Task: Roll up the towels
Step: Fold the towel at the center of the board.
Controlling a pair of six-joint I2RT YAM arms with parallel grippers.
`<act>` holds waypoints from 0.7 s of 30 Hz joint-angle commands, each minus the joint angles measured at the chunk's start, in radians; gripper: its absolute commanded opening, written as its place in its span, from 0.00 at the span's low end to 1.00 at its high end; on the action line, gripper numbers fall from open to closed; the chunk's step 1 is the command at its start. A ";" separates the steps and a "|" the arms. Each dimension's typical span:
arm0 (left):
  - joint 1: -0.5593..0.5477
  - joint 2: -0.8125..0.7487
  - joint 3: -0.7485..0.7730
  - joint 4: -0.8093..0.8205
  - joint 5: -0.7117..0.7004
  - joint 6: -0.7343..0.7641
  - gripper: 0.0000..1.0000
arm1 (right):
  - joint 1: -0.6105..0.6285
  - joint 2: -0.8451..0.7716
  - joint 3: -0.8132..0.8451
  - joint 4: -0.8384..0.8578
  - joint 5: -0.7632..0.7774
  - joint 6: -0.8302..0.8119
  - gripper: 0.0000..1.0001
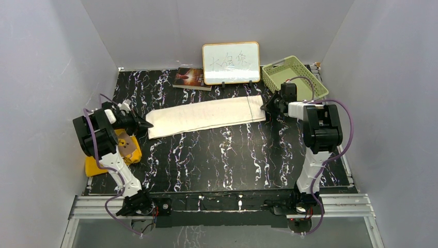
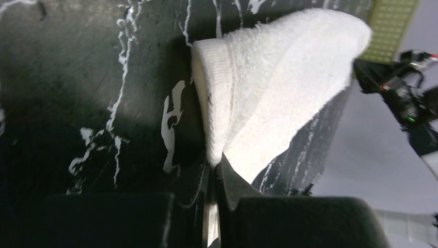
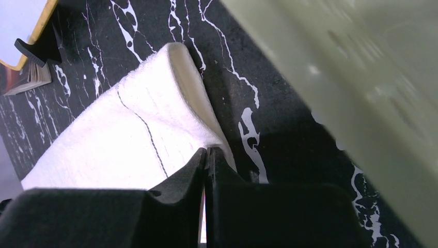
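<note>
Left end effector is closed on one end of the cream towel, and right end effector clamps the other end. It lies stretched across the worktop. The yellow towel sits bunched under the left arm.

The left arm and right arm look alike: bulky black joint housings joined by white links, with a purple cable looping along each. The left end effector and right end effector each carry 2 matte black, wedge-shaped fingers tapering to thin tips.
</note>
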 commanded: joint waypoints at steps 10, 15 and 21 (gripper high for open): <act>-0.016 -0.232 0.139 -0.181 -0.932 -0.038 0.00 | 0.156 -0.131 0.036 -0.156 0.113 -0.079 0.82; -0.022 -0.217 0.248 -0.273 -0.967 0.017 0.00 | 0.166 -0.185 0.069 -0.188 0.126 -0.084 0.90; -0.022 -0.172 0.213 -0.242 -0.870 -0.003 0.00 | 0.189 -0.183 0.072 -0.161 0.068 -0.111 0.91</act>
